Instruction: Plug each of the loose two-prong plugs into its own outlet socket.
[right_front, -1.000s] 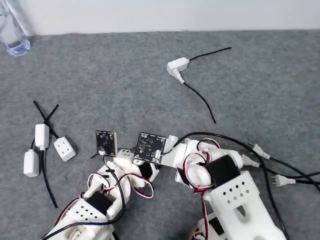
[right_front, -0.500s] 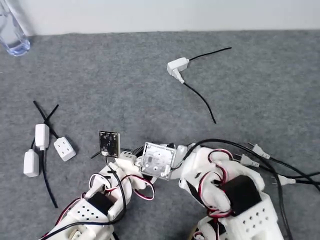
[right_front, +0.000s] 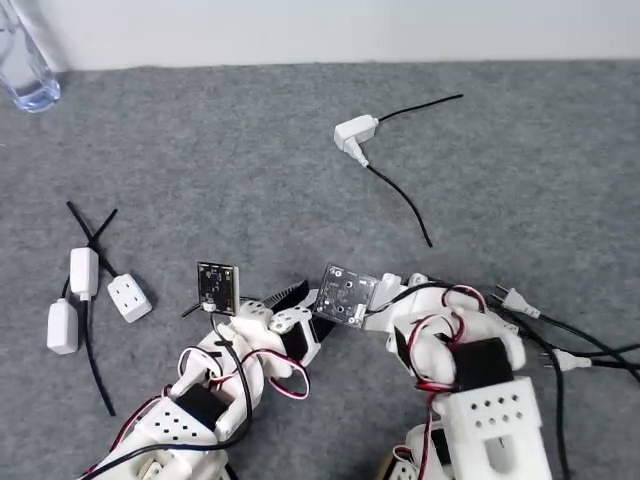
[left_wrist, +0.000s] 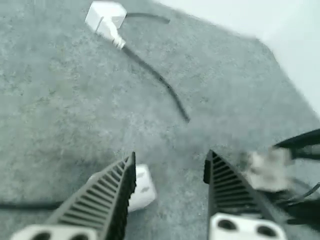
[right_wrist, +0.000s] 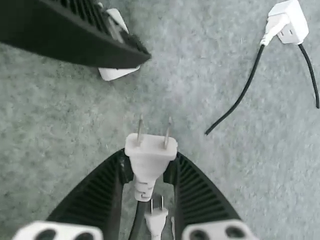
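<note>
The right gripper (right_wrist: 150, 160) is clamped on a plug (right_wrist: 150, 147), whose prongs point toward the socket (right_wrist: 120, 73) nearby. The left gripper (left_wrist: 170, 160) hangs close over that socket, its jaws apart.

high: overhead, looking down | wrists: low, close, facing forward; all share white socket (right_front: 355, 131) (left_wrist: 104, 16) (right_wrist: 289, 19)

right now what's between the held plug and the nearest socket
Only bare mat, in the right wrist view: nothing lies between the plug in the right gripper and the socket ahead of its prongs.
</note>
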